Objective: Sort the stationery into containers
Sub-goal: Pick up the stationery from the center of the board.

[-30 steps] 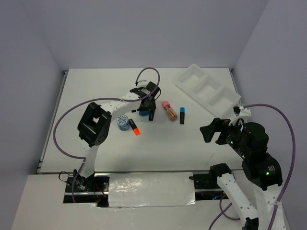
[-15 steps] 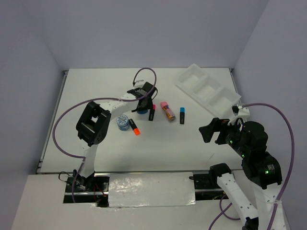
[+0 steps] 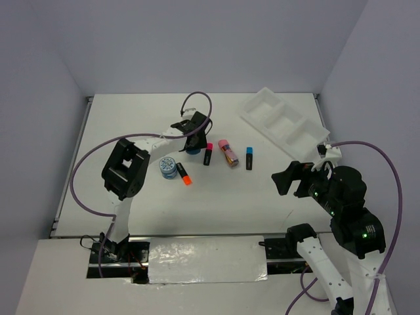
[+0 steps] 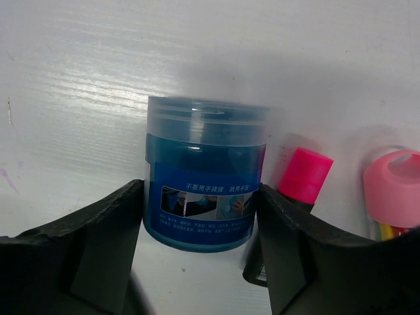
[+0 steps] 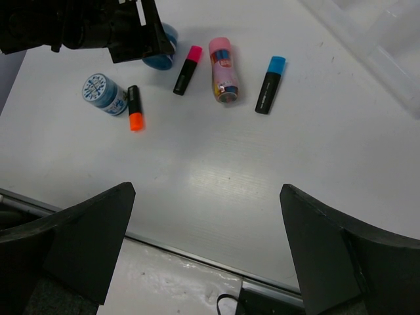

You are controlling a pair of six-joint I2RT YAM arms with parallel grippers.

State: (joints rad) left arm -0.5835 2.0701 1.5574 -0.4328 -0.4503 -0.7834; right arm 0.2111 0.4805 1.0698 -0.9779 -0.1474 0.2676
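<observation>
your left gripper (image 4: 200, 220) clamped on blue jar (image 4: 205, 172) at label band, clear of pink-capped marker (image 4: 303, 176) just beside, ready for lift; right gripper (image 5: 210, 252) spread wide, empty, waiting near tray (image 3: 286, 122)

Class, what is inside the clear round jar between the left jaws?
Dark blue contents fill the clear round jar below its pale lid. A printed label hides the middle; the left jaws cover both sides.

Blue jar (image 4: 203, 197), apparently on its side, pink-capped marker (image 4: 302, 177) beside, tray (image 3: 286, 125) apart.
</observation>
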